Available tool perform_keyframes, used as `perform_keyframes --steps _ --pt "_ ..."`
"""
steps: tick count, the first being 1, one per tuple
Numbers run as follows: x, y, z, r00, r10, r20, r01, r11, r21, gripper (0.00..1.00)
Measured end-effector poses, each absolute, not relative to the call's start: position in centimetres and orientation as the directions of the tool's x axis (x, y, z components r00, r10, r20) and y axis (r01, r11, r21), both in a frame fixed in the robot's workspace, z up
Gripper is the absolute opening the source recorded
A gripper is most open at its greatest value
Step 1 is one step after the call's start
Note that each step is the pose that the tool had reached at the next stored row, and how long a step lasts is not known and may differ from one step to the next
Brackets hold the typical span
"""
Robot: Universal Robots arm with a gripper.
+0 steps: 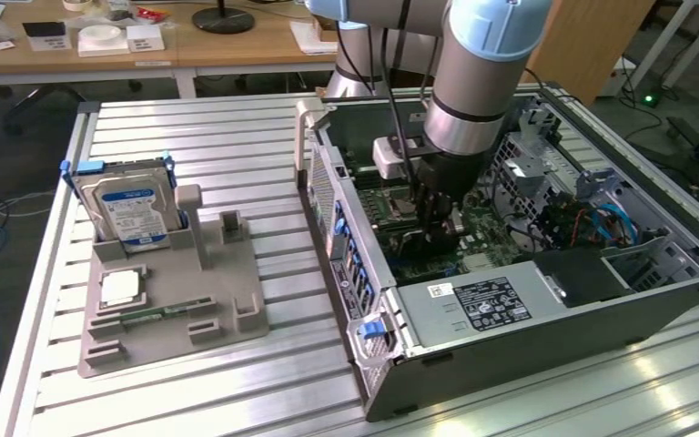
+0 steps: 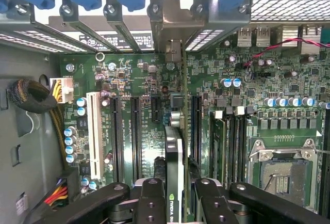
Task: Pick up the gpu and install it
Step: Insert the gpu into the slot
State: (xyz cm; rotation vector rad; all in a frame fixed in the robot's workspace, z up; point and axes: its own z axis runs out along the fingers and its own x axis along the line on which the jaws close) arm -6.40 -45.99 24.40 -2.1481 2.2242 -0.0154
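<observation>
Gripper [image 2: 174, 195] is clamping the gpu [image 2: 175, 146] edge-on between its fingers, holding it upright over the motherboard [image 2: 139, 79] inside the open case [image 1: 544, 319]. The card's metal bracket [image 2: 175, 25] is reaching toward the rear slots. On the table [image 1: 204, 137], a grey holder [image 1: 192, 300] is carrying a hard drive [image 1: 131, 209].

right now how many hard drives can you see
1. The hard drive stands upright in the grey holder on the table, toward the exterior view's left, apart from the open computer case. More may be hidden inside the case's bays.
</observation>
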Motion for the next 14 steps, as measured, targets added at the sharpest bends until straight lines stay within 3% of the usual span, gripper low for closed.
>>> perform_keyframes --steps 14 --pt "-6.43 -45.99 23.95 -0.034 -0.999 -0.030 -0.998 0.035 -0.043 0.27"
